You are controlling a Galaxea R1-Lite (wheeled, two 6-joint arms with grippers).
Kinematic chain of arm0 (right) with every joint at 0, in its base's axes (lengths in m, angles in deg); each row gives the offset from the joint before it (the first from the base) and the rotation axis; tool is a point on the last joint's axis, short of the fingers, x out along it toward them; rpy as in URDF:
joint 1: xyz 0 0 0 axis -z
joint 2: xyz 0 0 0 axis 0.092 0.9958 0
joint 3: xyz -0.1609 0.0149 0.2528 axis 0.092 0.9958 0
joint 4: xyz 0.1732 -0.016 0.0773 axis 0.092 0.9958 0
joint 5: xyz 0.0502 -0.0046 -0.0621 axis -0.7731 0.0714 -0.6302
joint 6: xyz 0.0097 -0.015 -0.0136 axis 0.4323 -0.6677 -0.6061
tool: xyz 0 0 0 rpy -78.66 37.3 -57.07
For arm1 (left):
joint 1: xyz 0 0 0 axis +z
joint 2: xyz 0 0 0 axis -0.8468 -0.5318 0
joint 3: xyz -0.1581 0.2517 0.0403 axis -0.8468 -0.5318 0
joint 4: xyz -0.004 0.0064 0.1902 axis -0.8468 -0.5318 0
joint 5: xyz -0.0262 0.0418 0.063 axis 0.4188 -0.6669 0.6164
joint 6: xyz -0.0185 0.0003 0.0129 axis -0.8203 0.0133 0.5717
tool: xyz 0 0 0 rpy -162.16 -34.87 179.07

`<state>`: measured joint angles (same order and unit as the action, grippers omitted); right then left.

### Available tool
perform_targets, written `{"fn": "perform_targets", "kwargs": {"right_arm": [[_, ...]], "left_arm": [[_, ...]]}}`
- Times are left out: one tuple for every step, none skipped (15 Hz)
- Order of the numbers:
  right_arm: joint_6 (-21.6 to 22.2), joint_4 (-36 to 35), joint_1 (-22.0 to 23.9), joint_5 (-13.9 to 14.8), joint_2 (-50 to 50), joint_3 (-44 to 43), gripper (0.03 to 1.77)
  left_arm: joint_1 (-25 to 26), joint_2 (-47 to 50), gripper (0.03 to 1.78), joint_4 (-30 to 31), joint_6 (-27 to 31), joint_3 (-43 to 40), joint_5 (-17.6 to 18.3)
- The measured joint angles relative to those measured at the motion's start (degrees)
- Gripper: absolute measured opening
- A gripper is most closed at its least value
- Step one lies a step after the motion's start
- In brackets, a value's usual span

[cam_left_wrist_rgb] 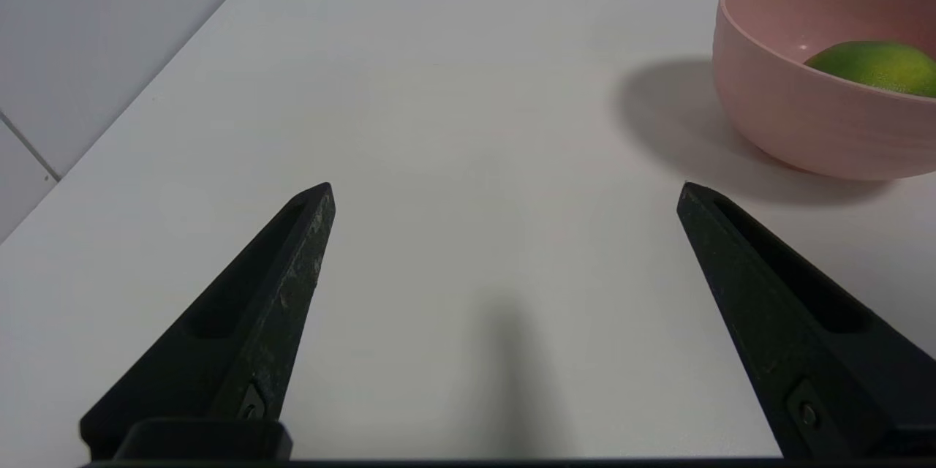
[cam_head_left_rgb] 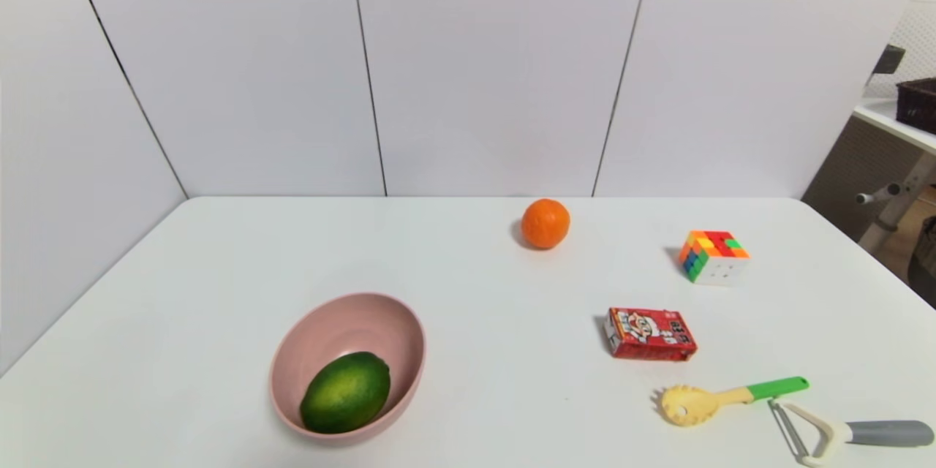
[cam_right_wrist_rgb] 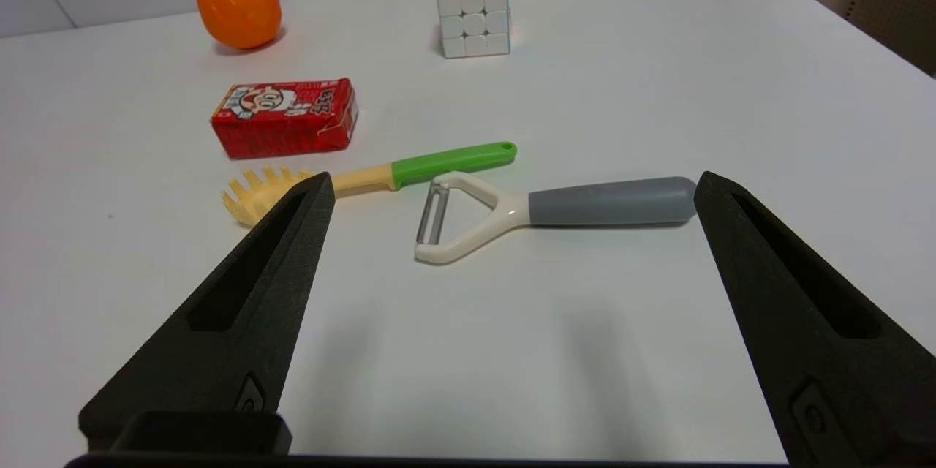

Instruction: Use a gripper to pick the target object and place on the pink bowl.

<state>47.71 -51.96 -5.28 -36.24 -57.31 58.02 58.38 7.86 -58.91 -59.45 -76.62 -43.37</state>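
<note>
The dark-green lime-like fruit (cam_head_left_rgb: 345, 393) lies inside the pink bowl (cam_head_left_rgb: 333, 325) near the table's front left; the left wrist view shows the fruit (cam_left_wrist_rgb: 874, 66) resting low in the bowl (cam_left_wrist_rgb: 782, 110). Neither arm shows in the head view. My left gripper (cam_left_wrist_rgb: 506, 190) is open over bare table, with the bowl off to one side and apart from it. My right gripper (cam_right_wrist_rgb: 512, 183) is also open, empty, hovering close to the peeler (cam_right_wrist_rgb: 512, 212).
On the right half lie an orange (cam_head_left_rgb: 545, 223), a colour cube (cam_head_left_rgb: 714, 256), a red carton (cam_head_left_rgb: 650, 335), a yellow pasta fork with green handle (cam_head_left_rgb: 724, 401) and the grey-handled peeler (cam_head_left_rgb: 841, 433). White wall panels close the back and left.
</note>
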Motion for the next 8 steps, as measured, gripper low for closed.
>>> {"fn": "perform_targets", "kwargs": {"right_arm": [[0.13, 0.00, 0.00, 0.02, 0.00, 0.00, 1.70], [0.18, 0.00, 0.00, 0.00, 0.00, 0.00, 1.70], [0.05, 0.01, 0.00, 0.07, 0.00, 0.00, 1.70], [-0.12, 0.15, 0.00, 0.09, 0.00, 0.00, 1.70], [-0.17, 0.17, 0.00, 0.07, 0.00, 0.00, 1.70], [-0.30, 0.17, 0.00, 0.02, 0.00, 0.00, 1.70], [-0.39, 0.20, 0.00, 0.02, 0.00, 0.00, 1.70], [-0.45, 0.20, 0.00, 0.02, 0.00, 0.00, 1.70]], "left_arm": [[0.00, 0.00, 1.69, -0.02, -0.02, 0.00, 0.00], [0.00, 0.00, 1.69, 0.00, -0.02, 0.00, 0.00], [0.00, 0.00, 1.69, 0.00, 0.00, 0.00, 0.00], [0.00, -0.02, 1.69, -0.02, -0.02, 0.00, 0.02], [0.00, -0.02, 1.69, 0.00, 0.00, 0.00, 0.02], [0.00, -0.02, 1.69, 0.00, -0.02, 0.00, 0.00], [0.00, -0.02, 1.69, -0.02, -0.02, 0.00, 0.00], [0.00, -0.02, 1.69, -0.02, -0.02, 0.00, 0.00]]}}
